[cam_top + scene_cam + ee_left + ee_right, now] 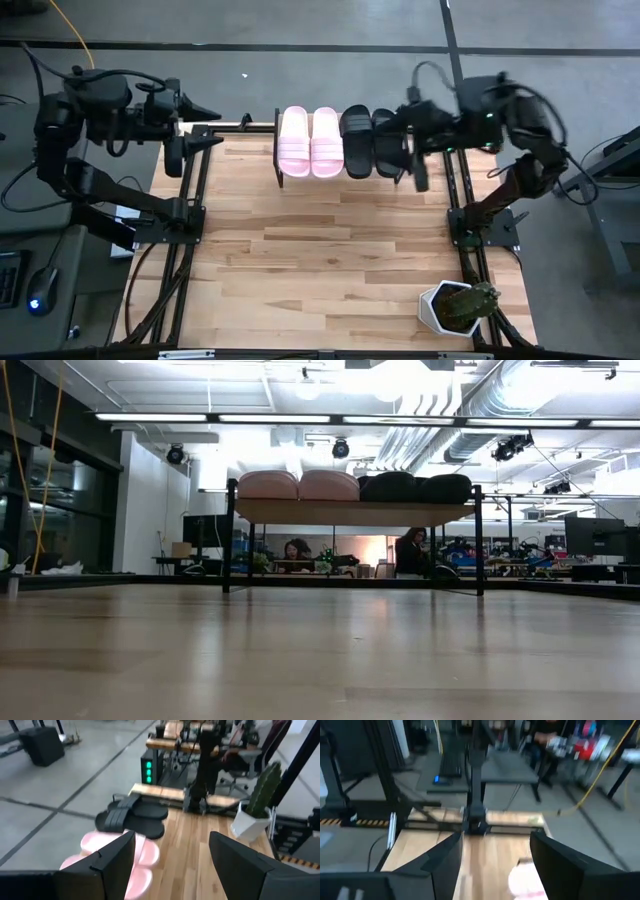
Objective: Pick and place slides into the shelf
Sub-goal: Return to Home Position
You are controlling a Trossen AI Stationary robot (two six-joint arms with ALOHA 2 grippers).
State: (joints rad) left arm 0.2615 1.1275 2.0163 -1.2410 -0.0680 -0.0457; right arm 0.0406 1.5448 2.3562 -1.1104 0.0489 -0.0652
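L gripper (171, 836), L wrist view: fingers wide apart, nothing held; black slides (132, 815) and pink slides (145, 855) lie side by side ahead. R wrist view: R gripper (496, 840) also spread, empty. Low view: shelf (350, 512) stands on table (320, 650), all 4 slides in a row on top. High view: pink pair twd L arm, black pair twd R arm; L gripper apart from shelf's L end, R gripper just beside black pair.
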